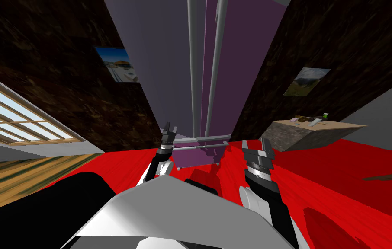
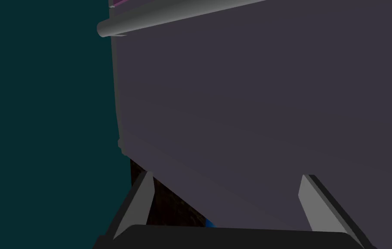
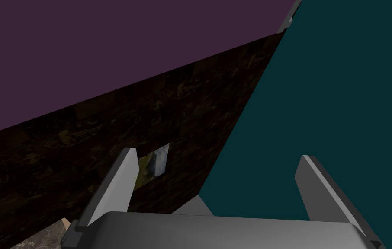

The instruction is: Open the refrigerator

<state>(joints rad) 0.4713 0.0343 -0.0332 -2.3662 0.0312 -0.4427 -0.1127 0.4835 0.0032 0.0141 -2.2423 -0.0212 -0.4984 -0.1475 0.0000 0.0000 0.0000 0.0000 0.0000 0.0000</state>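
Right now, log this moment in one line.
refrigerator: handles ungrasped | left end effector: open, facing door | right end effector: open, empty

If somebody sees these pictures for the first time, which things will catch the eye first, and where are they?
The tall purple refrigerator stands straight ahead, with two long grey bar handles running down its middle. A bright red floor spreads around its foot. The left tool, open, is close to the refrigerator's left door; the right tool, also open, is raised further right.
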